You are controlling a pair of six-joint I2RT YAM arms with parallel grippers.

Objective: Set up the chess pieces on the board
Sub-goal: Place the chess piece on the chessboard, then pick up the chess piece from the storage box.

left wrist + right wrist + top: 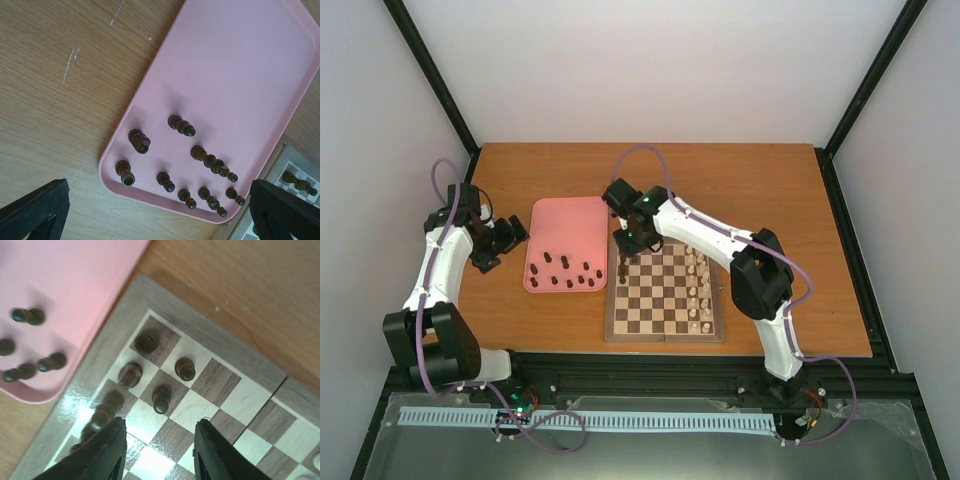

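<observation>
The right end effector point(160, 450), part-open and empty, is hovering over the far-left corner of the board point(120, 315) where dark pieces point(161, 399) are standing, so a straight vertical lift is advisable to avoid toppling them, while the left end effector point(159, 205) is hanging wide open and empty beside the tray point(240, 75) of loose pieces point(180, 125).

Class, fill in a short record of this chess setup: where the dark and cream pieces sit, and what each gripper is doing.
Dark brown chess pieces: about ten loose on the pink rectangular tray, several standing at the far-left corner of the checkered wooden board
Cream-white chess pieces: along the board's right side
Left gripper: open, empty, beside the tray
Right gripper: open, empty, above that corner
</observation>
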